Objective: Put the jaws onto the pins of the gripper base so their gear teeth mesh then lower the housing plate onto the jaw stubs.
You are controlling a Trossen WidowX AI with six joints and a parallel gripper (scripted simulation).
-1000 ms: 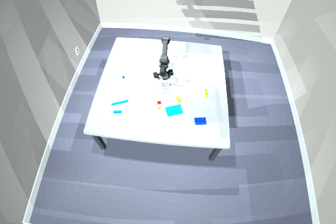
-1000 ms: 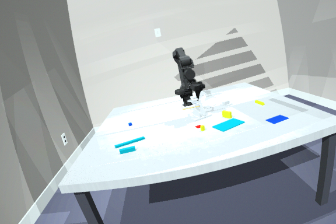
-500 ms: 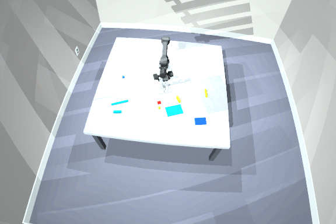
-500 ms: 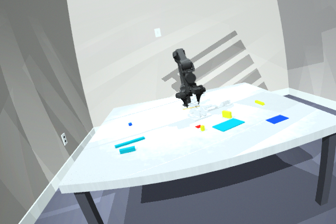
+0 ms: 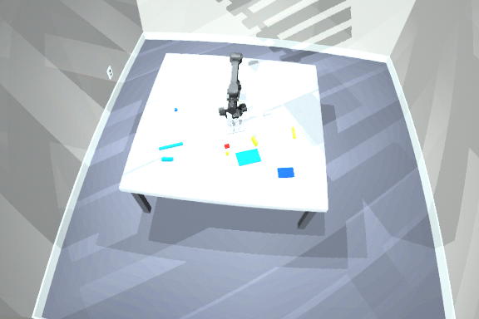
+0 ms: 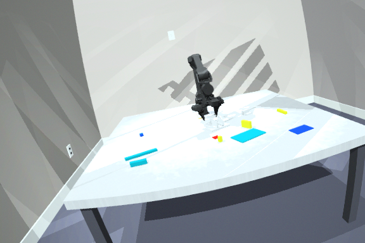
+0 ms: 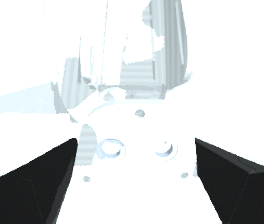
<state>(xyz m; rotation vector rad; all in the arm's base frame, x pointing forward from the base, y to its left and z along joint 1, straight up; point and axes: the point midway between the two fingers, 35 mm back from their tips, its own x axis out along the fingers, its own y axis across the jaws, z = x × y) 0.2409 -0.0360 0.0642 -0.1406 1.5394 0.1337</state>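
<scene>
Hand (image 5: 234,117) (image 6: 210,118) (image 7: 134,143): clamped on the pale housing plate (image 7: 138,165), over the worktop (image 5: 199,184) (image 6: 190,175). Seating of the jaws: cannot be verified. Keep the plate level; align its two ringed holes with the stubs; lower squarely, release evenly. Count, left to right: two cyan bars (image 5: 170,146) (image 6: 140,154), one blue cube (image 5: 175,110) (image 6: 141,135), one red block (image 5: 227,146) (image 6: 215,137), three yellow blocks (image 5: 254,140) (image 6: 246,124), one cyan sheet (image 5: 249,157) (image 6: 248,135), one blue sheet (image 5: 285,173) (image 6: 301,129).

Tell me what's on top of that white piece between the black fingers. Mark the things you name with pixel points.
On the white piece (image 7: 133,200), two round ringed shapes and a few small dark spots show. Whatever lies beneath it is covered, so I can't tell.
</scene>
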